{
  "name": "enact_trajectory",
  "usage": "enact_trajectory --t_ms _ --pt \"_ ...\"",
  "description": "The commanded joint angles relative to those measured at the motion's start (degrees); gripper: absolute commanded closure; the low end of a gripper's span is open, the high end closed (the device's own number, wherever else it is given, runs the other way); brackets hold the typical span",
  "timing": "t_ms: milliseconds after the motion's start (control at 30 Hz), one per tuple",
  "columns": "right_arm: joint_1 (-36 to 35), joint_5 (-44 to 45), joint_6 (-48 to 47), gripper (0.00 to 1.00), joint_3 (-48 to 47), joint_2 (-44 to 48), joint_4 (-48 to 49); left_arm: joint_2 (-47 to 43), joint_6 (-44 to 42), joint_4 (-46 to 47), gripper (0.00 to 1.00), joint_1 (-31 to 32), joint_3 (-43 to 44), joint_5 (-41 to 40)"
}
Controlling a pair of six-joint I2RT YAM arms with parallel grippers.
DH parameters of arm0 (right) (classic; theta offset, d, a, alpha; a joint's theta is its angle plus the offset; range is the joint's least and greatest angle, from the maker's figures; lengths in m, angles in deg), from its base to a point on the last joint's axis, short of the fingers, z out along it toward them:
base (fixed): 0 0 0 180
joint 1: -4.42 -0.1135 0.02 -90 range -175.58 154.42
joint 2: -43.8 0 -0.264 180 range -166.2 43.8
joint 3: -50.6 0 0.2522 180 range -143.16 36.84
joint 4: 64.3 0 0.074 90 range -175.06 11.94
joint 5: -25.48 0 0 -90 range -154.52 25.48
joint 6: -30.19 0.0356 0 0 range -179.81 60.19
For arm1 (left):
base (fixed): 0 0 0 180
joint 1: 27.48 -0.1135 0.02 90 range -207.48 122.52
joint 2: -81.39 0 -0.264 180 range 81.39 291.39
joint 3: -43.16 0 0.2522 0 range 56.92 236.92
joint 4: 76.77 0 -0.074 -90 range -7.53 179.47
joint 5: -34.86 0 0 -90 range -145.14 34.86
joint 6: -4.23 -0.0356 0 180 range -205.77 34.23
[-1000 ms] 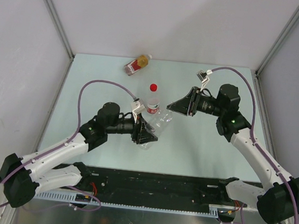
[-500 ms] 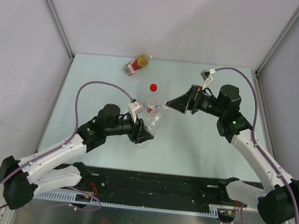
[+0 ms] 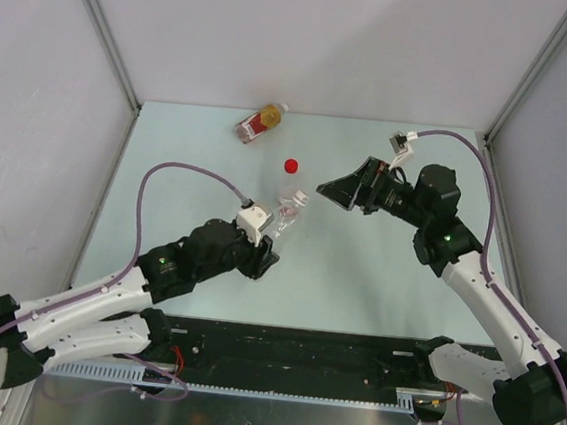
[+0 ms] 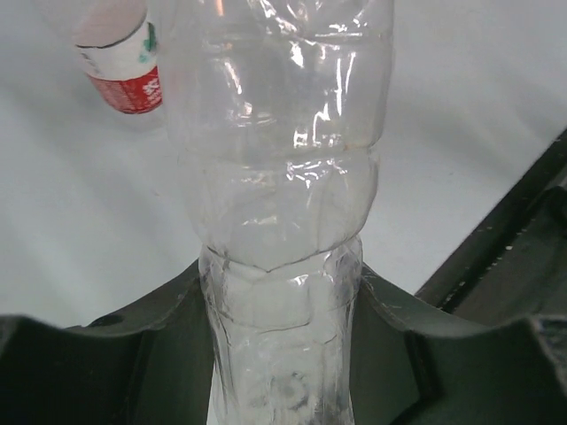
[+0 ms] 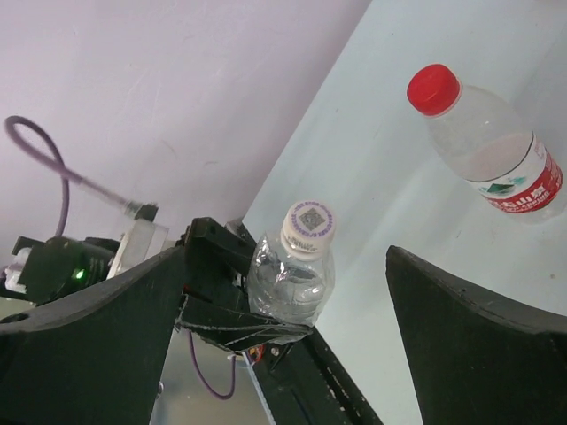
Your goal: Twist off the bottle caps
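Note:
My left gripper (image 3: 263,253) is shut on the lower body of the clear unlabelled bottle (image 3: 285,221), which it holds tilted above the table. In the left wrist view the bottle (image 4: 279,204) fills the gap between the fingers (image 4: 133,354). Its white cap (image 5: 308,223), printed purple on top, sits on the neck. My right gripper (image 3: 324,190) is open, just right of that cap and not touching it. In the right wrist view the cap lies between its spread fingers (image 5: 478,345). The red-capped labelled bottle (image 5: 496,150) stands behind, its red cap (image 3: 291,166) on.
A short amber bottle (image 3: 260,122) with a red-yellow label lies on its side near the table's far edge. Grey walls with metal posts (image 3: 109,45) close in the table on the left, back and right. The black base rail (image 3: 300,350) runs along the near edge.
My right gripper has opened and drawn back slightly from the white cap. My left arm has shifted slightly leftward, taking the clear bottle with it.

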Motion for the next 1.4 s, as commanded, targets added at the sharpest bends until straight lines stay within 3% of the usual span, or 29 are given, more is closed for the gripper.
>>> enact_trajectory --t_ms 0,167,333,500,867,1200,1367 --pt "-1.8 2.5 0.1 0.01 -2.3 -0.8 -0.5 0.5 -3.6 -3.1 1.00 6.3 4.7 -17.6" --pt "-3.7 3.2 -2.3 0.04 -4.6 -3.7 -5.4 4.7 -6.6 -4.3 1.00 14.1 6.7 -27.0" --pt "-3.2 0.4 -3.0 0.22 -5.0 -5.7 -7.2 9.3 -9.0 -5.1 1.00 18.2 8.7 -33.0" --pt "-2.8 -1.4 -3.7 0.35 -4.9 -6.1 -8.9 11.3 -9.1 -5.5 1.00 18.9 9.8 -34.0" --pt "-2.2 -4.8 -4.1 0.40 -4.7 -7.5 -10.7 10.6 -8.7 -5.5 1.00 19.4 9.5 -34.8" --pt "-2.2 -6.0 -1.6 0.57 -3.9 -6.5 -7.8 12.8 -10.1 -5.6 1.00 19.6 10.6 -35.1" --pt "-2.1 -6.1 -0.8 0.58 -3.4 -7.4 -6.9 12.5 -10.1 -5.6 1.00 20.0 10.8 -35.2"
